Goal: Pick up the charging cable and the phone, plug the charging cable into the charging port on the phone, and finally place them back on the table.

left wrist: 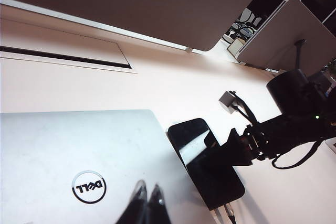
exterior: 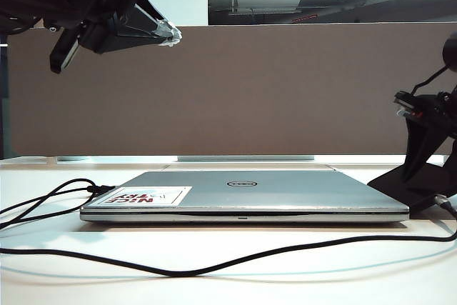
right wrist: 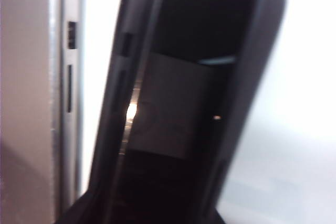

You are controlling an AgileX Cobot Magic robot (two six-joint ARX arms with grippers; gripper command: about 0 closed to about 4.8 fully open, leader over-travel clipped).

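Two end effectors: both mine, my left end effector [exterior: 171, 33] high in the upper left of the exterior view, my right end effector [left wrist: 233, 153] low at the right side of the left wrist view.
Left end effector state: its fingertips are pressed together with nothing between them, and it hangs above the lid with the round logo.
Right end effector state: its dark fingers lie over the phone's face. I cannot tell whether they are spread or clamping.
Phone: the tilted, glossy black rectangular smartphone [left wrist: 205, 161] is partly raised off the tabletop just beside the laptop's side edge, at lower centre of the left wrist view. In the right wrist view it fills the frame, blurred.
Cable: the long thin black charging cord [exterior: 214, 266] sags across the foreground of the exterior view and runs off to the lower right.
Plug: one cord end sits at the phone's near short edge. I cannot tell whether it is seated in the port.
Laptop: the closed silver metal laptop [exterior: 243, 194] sits mid-frame, with a red-lettered white sticker [exterior: 146, 196] on its lid.
Tabletop: a wide plain white surface [exterior: 71, 283].
Backdrop: a brown-grey fabric divider panel [exterior: 285, 91].
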